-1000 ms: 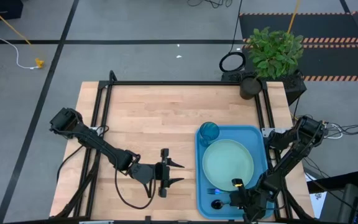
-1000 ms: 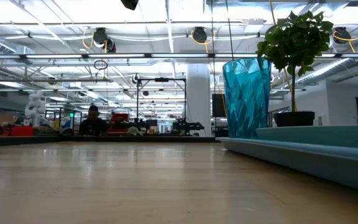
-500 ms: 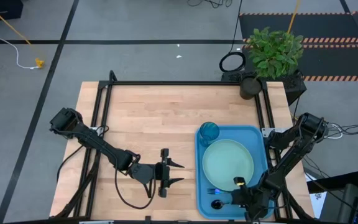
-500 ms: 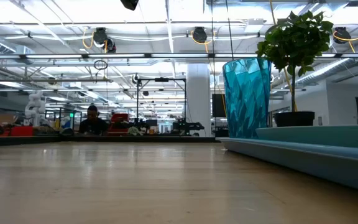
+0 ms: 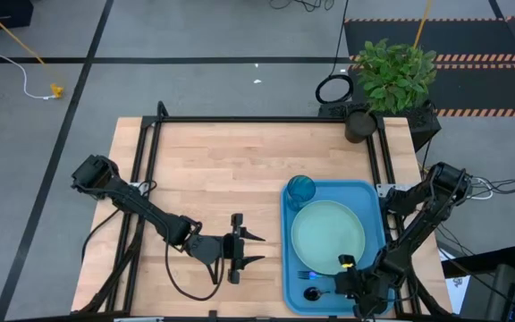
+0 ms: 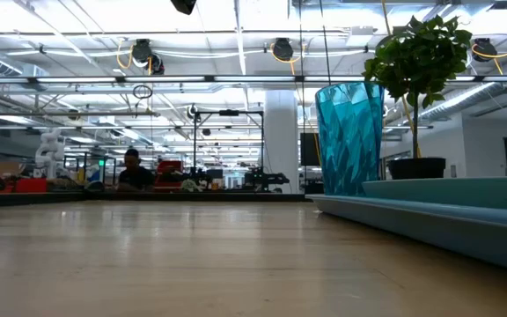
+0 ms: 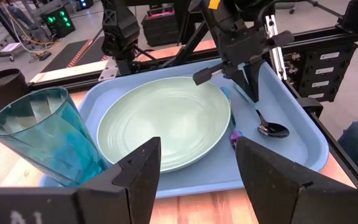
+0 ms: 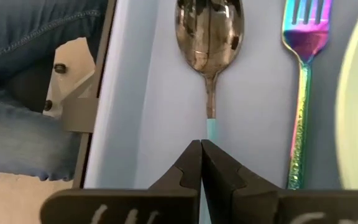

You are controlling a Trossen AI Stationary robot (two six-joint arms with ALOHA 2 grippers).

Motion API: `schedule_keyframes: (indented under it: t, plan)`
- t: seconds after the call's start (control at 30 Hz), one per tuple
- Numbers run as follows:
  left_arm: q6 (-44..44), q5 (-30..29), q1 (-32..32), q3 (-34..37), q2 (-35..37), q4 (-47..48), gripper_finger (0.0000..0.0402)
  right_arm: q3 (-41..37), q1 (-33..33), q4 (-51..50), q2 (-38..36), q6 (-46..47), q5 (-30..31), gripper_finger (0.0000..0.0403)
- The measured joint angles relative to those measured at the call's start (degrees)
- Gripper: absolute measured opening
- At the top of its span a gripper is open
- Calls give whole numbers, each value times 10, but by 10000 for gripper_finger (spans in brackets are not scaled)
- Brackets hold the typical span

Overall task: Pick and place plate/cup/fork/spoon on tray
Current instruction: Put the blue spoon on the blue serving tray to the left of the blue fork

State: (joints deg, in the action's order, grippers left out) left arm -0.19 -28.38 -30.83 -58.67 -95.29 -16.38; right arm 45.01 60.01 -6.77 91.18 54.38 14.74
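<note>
The blue tray [image 5: 286, 241] lies at the table's right. On it are the mint plate [image 5: 328, 235], the teal cup [image 5: 300, 189] upright at its far left corner, and the fork [image 5: 304, 275] and spoon [image 5: 311, 293] side by side near its near edge. My right gripper [image 5: 329, 291] is low over the tray's near part, shut at the spoon's handle [image 8: 201, 144]. My left gripper [image 5: 259, 249] is open and empty over the bare wood left of the tray, facing it [image 7: 197, 162]. My right gripper has the spoon's light blue handle [image 8: 210, 129] running on beneath its two shut fingertips. The fingers come from the table's right and lie along the handle. The spoon's dark bowl [image 7: 273, 129] rests on the tray floor, with the fork [image 8: 303, 93] beside it.
A potted plant [image 5: 392, 76] stands at the far right corner. Black frame rails [image 5: 257, 119] border the table. A person's jeans-clad leg [image 8: 17, 93] shows just beyond the tray's near edge. Bare wood [image 5: 213, 170] spreads left of the tray.
My right arm's wrist has shifted slightly toward the table's right edge. The spoon, fork, plate and cup lie where they were.
</note>
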Motion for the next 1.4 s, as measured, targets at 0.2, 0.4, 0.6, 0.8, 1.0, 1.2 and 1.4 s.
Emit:
schedule_keyframes:
  t: [0.2, 0.4, 0.6, 0.8, 1.0, 1.2, 1.4]
  plan:
    - [0, 0, 0, 0, 0, 0, 211, 0, 0, 15, 1, -11, 1, 0]
    - [0, 0, 0, 0, 0, 0, 211, 0, -3, 24, 25, -15, -1, 0]
    - [1, 0, 0, 0, 0, -2, 211, 0, -11, 35, 31, -15, -13, 0]
    - [1, 0, 0, 0, 0, -2, 211, 0, -11, 59, 26, -40, -13, 0]
    - [2, 0, 0, 0, 0, -2, 211, 0, -11, 32, 21, -23, -10, 0]
    - [2, 0, 0, 0, 0, -2, 211, 0, -11, 24, 17, -20, -11, 0]
    - [5, 0, 0, 0, 0, -2, 211, 0, -7, -4, -11, -11, 10, 0]
